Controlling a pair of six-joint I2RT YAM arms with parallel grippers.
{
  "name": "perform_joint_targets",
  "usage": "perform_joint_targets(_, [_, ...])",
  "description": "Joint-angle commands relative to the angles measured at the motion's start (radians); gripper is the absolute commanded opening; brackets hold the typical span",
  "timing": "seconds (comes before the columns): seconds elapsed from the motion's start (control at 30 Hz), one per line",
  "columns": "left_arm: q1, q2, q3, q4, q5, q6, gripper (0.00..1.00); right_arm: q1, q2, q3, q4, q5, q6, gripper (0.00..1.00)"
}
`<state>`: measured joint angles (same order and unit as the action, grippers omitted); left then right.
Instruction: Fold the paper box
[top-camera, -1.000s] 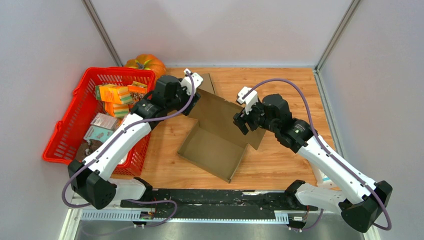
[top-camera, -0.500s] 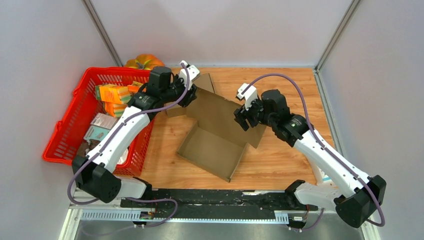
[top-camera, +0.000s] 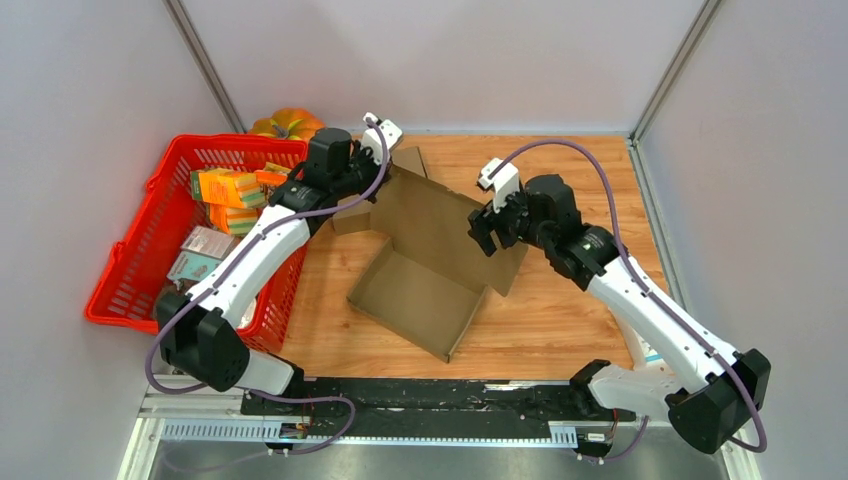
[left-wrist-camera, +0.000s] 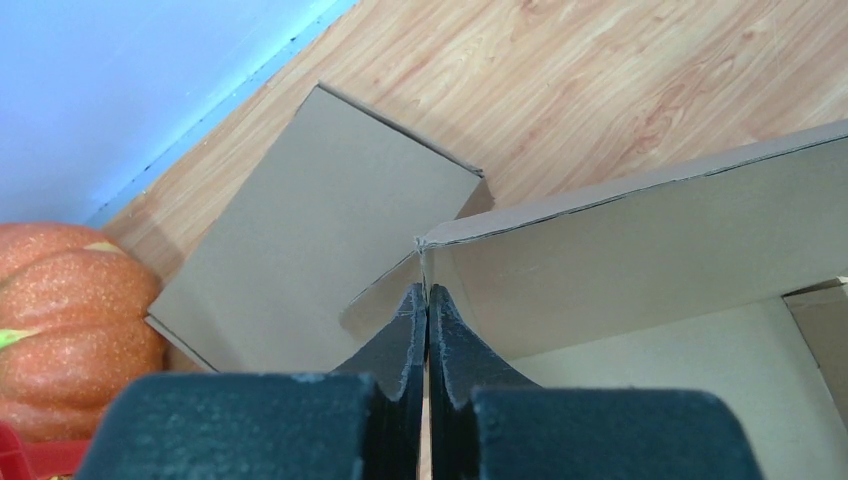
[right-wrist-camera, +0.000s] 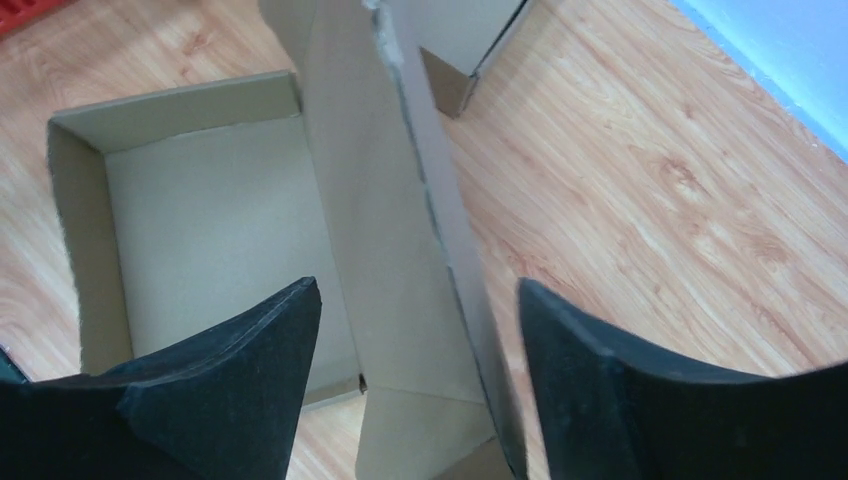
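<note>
The paper box (top-camera: 415, 300) is brown card, an open tray on the wooden table with its lid panel (top-camera: 440, 215) tilted up behind it. My left gripper (top-camera: 372, 192) is shut on the lid's left corner; in the left wrist view the black jaws (left-wrist-camera: 428, 292) meet on the thin card edge, with a separate cardboard box lying beyond. My right gripper (top-camera: 486, 232) is open at the lid's right edge. In the right wrist view its fingers (right-wrist-camera: 290, 330) stand wide on either side of the upright flap (right-wrist-camera: 385, 200), and I cannot tell whether they touch it.
A red basket (top-camera: 140, 255) with several packets stands at the left, close to the left arm. An orange pumpkin (top-camera: 290, 122) sits behind it by the back wall. Bare wooden table (top-camera: 570, 310) lies right of the box.
My left gripper has shut on the lid's corner. The lid stands a little higher and the box has slid slightly left. The right gripper stays open at the lid's right edge.
</note>
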<state>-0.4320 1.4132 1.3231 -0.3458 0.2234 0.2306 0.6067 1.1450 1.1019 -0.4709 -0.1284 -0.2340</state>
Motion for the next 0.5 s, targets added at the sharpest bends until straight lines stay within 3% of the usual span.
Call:
perform_joint_targets(0.0, [-0.004, 0.007, 0.015, 0.053, -0.053, -0.092, 0.0, -0.048, 0.004, 0.062, 0.052, 0.105, 0.106, 0.83])
perform_joint_targets(0.03, [-0.002, 0.006, 0.013, 0.053, -0.086, -0.124, 0.0, -0.056, 0.009, 0.09, 0.049, 0.272, 0.181, 0.88])
perform_joint_targets(0.07, [-0.008, 0.004, 0.007, 0.051, -0.173, -0.202, 0.0, -0.065, 0.015, 0.114, 0.0, 0.359, 0.227, 1.0])
perform_joint_targets(0.13, [-0.025, 0.003, 0.01, -0.002, -0.304, -0.282, 0.0, -0.125, 0.056, 0.273, -0.148, 0.51, 0.414, 1.0])
perform_joint_targets(0.17, [-0.033, 0.003, 0.021, -0.03, -0.447, -0.38, 0.0, -0.162, 0.071, 0.336, -0.357, 0.486, 0.602, 1.0])
perform_joint_targets(0.2, [-0.039, 0.006, 0.03, -0.065, -0.496, -0.44, 0.0, -0.233, 0.082, 0.375, -0.441, 0.451, 0.663, 1.0])
perform_joint_targets(0.23, [-0.039, 0.012, 0.036, -0.128, -0.516, -0.488, 0.0, -0.26, 0.079, 0.397, -0.498, 0.406, 0.7, 1.0])
perform_joint_targets(0.3, [-0.048, 0.012, 0.034, -0.147, -0.544, -0.551, 0.0, -0.294, 0.047, 0.401, -0.56, 0.476, 0.766, 1.0])
perform_joint_targets(0.37, [-0.051, 0.0, 0.015, -0.145, -0.576, -0.588, 0.0, -0.306, -0.02, 0.356, -0.566, 0.645, 0.785, 1.0])
perform_joint_targets(0.47, [-0.059, -0.026, 0.005, -0.148, -0.593, -0.608, 0.0, -0.398, -0.102, 0.267, -0.589, 0.825, 0.978, 1.0])
